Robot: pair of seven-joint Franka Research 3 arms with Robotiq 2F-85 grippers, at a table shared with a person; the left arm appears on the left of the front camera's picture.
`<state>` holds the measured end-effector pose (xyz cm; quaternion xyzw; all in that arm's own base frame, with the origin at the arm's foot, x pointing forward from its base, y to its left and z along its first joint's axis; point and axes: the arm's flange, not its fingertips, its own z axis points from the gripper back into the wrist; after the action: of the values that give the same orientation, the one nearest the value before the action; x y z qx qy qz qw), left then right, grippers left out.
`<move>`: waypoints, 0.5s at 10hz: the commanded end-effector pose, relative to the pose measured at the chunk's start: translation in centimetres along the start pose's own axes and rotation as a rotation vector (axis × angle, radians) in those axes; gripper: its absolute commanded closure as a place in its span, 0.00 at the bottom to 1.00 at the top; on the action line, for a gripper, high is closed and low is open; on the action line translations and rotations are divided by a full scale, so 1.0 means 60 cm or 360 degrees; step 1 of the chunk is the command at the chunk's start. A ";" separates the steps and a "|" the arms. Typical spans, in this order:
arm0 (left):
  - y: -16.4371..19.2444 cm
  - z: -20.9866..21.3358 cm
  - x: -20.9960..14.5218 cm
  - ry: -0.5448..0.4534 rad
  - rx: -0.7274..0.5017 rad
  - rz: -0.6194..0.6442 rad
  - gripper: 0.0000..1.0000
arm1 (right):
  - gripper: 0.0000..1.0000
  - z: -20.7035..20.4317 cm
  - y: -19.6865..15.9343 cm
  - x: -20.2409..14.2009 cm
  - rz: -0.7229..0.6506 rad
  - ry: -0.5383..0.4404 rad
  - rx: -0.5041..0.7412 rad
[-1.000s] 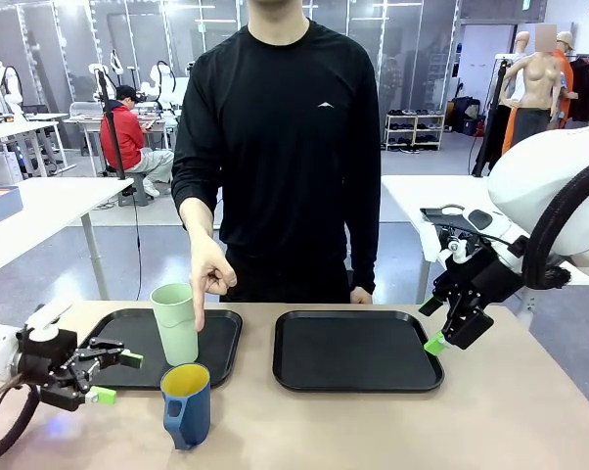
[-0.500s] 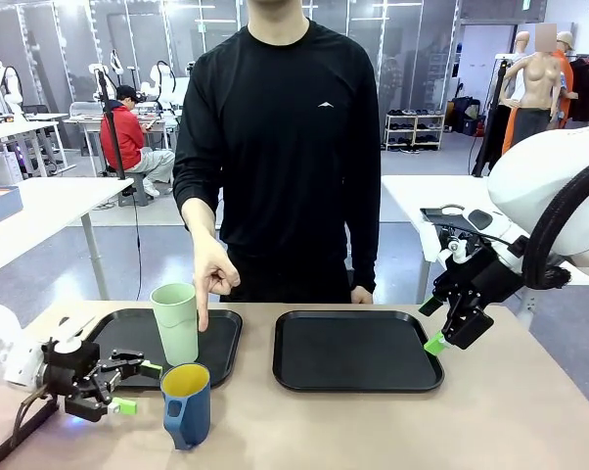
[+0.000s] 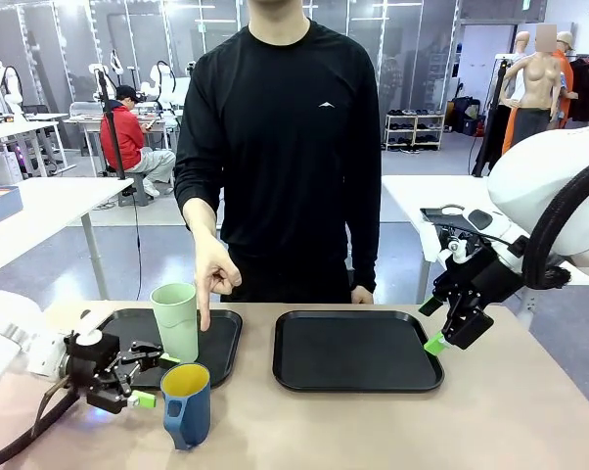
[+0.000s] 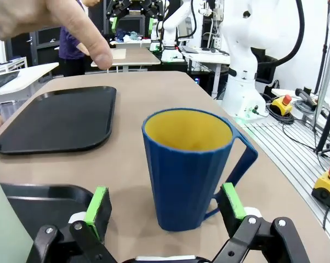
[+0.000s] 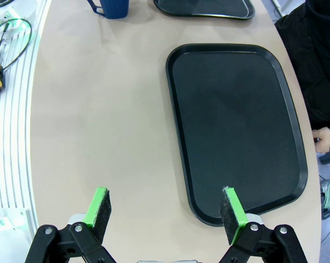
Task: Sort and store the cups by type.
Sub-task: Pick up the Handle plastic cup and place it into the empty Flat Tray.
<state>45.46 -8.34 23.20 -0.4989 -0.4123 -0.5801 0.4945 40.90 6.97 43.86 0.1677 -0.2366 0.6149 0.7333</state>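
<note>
Lower left of frame: I had slid the left gripper (image 3: 156, 380), jaws wide apart, up beside the mug (image 3: 186, 403), readying a grasp

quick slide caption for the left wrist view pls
Open left gripper facing the dark blue mug on the table, a person's hand pointing down beyond it.

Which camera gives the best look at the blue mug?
Left wrist view: the blue mug stands close and whole, handle and yellow inside clear. Front view shows it smaller; right wrist view catches just part of it at the top edge.
</note>
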 end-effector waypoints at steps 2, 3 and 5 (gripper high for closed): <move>-0.014 -0.025 -0.057 0.0048 0.0013 -0.0074 0.00 | 0.00 0.002 0.005 0.001 -0.0003 0.0014 -0.0005; -0.015 -0.029 -0.055 0.0078 -0.0018 -0.0101 0.00 | 0.00 0.002 0.005 0.001 -0.0003 0.0014 -0.0005; 0.007 -0.016 -0.002 0.0041 -0.0017 -0.0011 0.00 | 0.00 0.002 0.005 0.001 -0.0003 0.0014 -0.0005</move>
<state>45.69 -9.47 22.81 -0.4907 -0.4003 -0.5934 0.4968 40.90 6.98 43.86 0.1677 -0.2366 0.6150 0.7333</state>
